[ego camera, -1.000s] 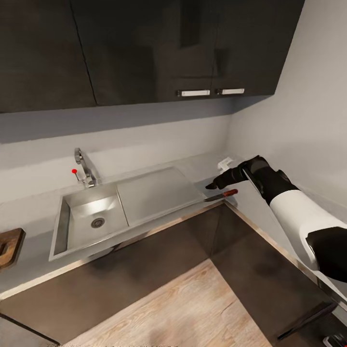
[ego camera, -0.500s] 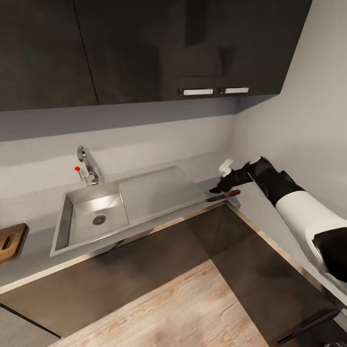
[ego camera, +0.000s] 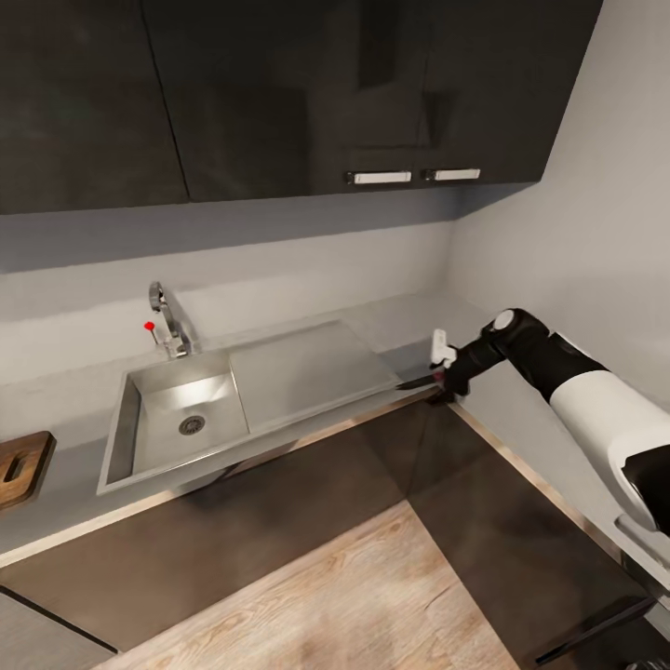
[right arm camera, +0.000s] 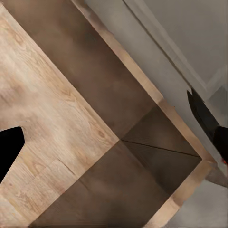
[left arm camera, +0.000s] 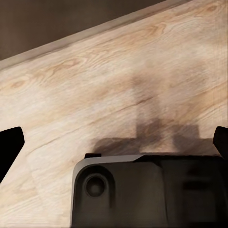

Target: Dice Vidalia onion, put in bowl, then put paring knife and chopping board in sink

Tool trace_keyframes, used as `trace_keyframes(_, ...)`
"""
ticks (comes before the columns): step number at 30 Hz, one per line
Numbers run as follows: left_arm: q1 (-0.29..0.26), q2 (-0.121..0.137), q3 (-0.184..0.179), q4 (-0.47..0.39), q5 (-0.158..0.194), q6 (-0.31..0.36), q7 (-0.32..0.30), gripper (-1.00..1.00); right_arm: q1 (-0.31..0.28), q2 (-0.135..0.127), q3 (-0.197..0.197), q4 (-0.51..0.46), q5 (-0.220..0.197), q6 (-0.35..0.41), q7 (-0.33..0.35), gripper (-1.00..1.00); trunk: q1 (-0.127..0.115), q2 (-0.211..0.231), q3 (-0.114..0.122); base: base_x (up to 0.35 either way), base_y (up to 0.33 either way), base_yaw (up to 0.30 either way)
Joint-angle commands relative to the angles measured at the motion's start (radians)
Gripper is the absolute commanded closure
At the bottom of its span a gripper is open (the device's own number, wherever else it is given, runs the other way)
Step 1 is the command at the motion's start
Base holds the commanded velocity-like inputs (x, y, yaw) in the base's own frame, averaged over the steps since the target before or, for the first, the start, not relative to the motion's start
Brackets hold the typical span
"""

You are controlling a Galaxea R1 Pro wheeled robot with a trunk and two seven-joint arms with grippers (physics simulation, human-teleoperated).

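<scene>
From the head view we see our right pincer lowered at the inside corner of the grey table, down at the paring knife, whose dark blade lies along the table's front edge just beside the drainboard of the sink; we cannot tell whether its fingers are apart or clamped on the handle. The right wrist view shows the dark blade close by over the table's edge. The sink's basin holds only its round drain, with the chrome tap and its red knob behind. The chopping board lies on the table well apart, at the far left. In the left wrist view our left pincer hangs over the wooden floor, fingers spread wide. We find no readable writing or labels anywhere.
</scene>
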State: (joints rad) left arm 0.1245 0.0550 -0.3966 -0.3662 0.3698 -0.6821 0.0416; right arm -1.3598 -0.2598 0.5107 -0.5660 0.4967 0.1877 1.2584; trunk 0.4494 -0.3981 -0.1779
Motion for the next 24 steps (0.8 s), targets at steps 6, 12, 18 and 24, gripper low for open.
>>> trace_keyframes(6, 0.002, 0.002, -0.008, 0.040, 0.008, 0.000, 0.004, -1.00, -0.001, -0.007, 0.004, -0.003, -0.001, 0.010, 0.044, -1.00, 0.001, -0.002, -0.002, 0.133, 0.000, 0.000)
trace_keyframes(12, 0.003, 0.002, -0.010, 0.052, 0.009, -0.001, 0.004, -1.00, -0.001, -0.007, 0.006, -0.002, -0.001, 0.011, 0.047, -1.00, 0.001, -0.002, -0.002, 0.247, 0.000, 0.000)
trace_keyframes(18, 0.003, 0.002, -0.010, 0.057, 0.009, -0.001, 0.004, -1.00, -0.001, -0.007, 0.007, -0.001, -0.001, 0.012, 0.047, -1.00, 0.001, -0.002, -0.002, 0.264, -0.031, 0.000)
trace_keyframes(24, 0.003, 0.002, -0.010, 0.068, 0.009, -0.001, 0.005, -1.00, -0.001, -0.012, 0.009, 0.050, 0.000, 0.005, 0.045, -1.00, 0.001, -0.002, -0.002, 0.183, -0.216, 0.000)
